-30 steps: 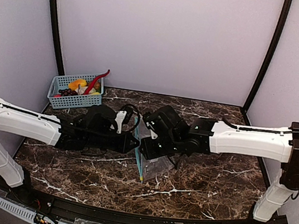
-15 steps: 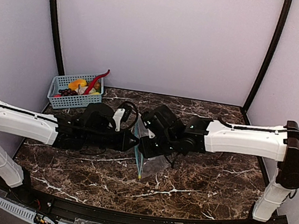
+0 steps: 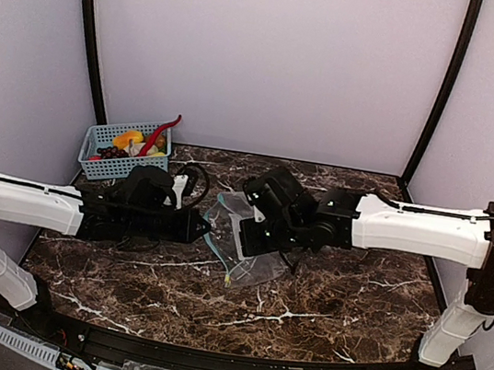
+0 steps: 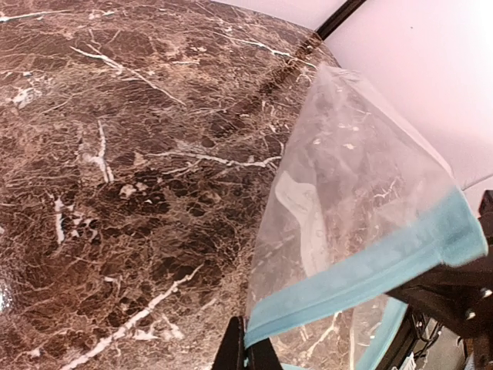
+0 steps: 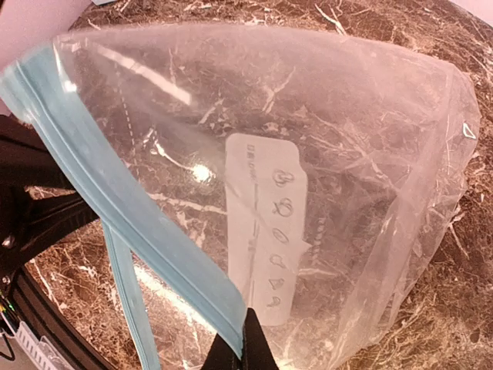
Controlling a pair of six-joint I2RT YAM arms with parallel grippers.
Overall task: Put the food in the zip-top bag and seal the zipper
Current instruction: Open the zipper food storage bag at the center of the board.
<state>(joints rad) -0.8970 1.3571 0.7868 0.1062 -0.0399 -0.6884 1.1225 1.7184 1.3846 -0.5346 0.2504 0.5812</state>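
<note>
Top external: the right gripper [image 3: 242,239] has just clamped one zipper [image 3: 220,259] lip. The left gripper [image 3: 203,231] stays clamped on the other, spreading the zip-top bag [image 3: 258,263] right of the basket [image 3: 128,168], where the food [image 3: 131,141] waits.
Left wrist: mouth parted, ready for loading.
Right wrist: bag empty.
Marble table [image 3: 341,301], lavender walls [image 3: 275,59].

white-shelled left arm [image 3: 26,201] and right arm [image 3: 417,231], black joints and wrists, looping black cables [image 3: 194,177], slim black fingers [image 4: 229,351]
</note>
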